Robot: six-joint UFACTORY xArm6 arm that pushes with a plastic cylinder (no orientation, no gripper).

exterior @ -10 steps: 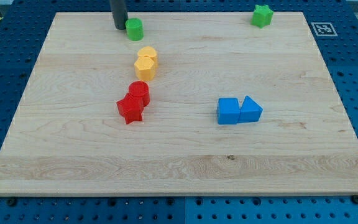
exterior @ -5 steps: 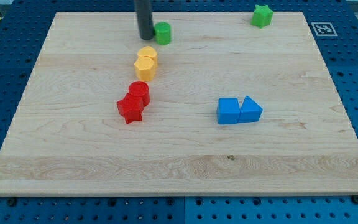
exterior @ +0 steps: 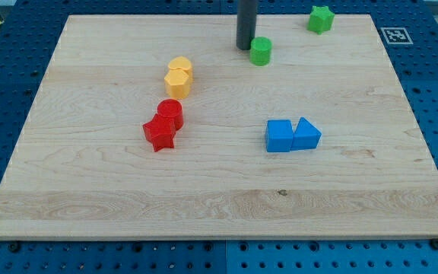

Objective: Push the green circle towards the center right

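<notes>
Right now my tip (exterior: 245,47) stands just at the upper-left edge of the green circle (exterior: 261,51), touching or nearly touching it, near the top middle of the wooden board (exterior: 219,205); the rod has no pincer, so there is nothing to release or clench. Toward the view's top right sits a green star (exterior: 321,19), well apart from the circle. Left of centre two yellow blocks (exterior: 179,77) stand together above a red cylinder (exterior: 170,113) and a red star (exterior: 159,133), while a blue cube (exterior: 279,136) and a blue triangle (exterior: 306,135) touch right of centre.
</notes>
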